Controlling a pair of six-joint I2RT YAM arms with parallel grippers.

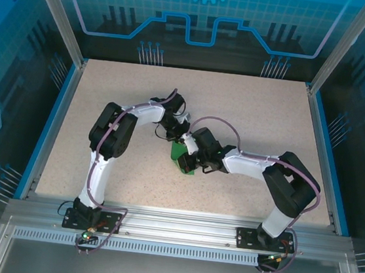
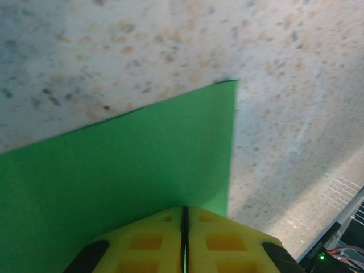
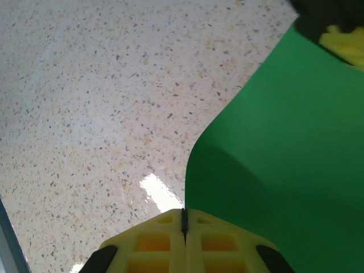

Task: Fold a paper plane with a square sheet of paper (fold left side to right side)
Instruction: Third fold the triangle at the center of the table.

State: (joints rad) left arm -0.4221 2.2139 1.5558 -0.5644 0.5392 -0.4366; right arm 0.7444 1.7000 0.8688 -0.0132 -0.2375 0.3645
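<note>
- The left arm (image 1: 105,147) rises from its base at the near edge of the table (image 1: 258,112), then bends inward toward the middle.
- The left tool (image 1: 181,141) points down at the middle of the table. In the left wrist view this tool (image 2: 184,214) has its yellow fingers (image 2: 148,239) nearly together, with only a thin dark seam between them, closing on an edge of the green paper.
- The square sheet of paper (image 1: 184,159) sits at the centre of the table, between the two tools and mostly hidden by them from above.
- From the left wrist the sheet (image 2: 114,170) spreads forward from the fingers as a flat green sheet, one corner pointing away over the speckled table (image 2: 142,40).
- From the right wrist the sheet (image 3: 273,148) curves upward off the table (image 3: 85,114), its far part reaching a yellow finger of the left tool (image 3: 343,44).
- The right tool (image 1: 191,162) comes in from the right, just beside the left one. Its fingers (image 3: 219,242) are closed narrow, and the curved edge of the paper runs into their seam at the right tool (image 3: 183,214).
- The right arm (image 1: 289,188) folds back to its base at the near right.
</note>
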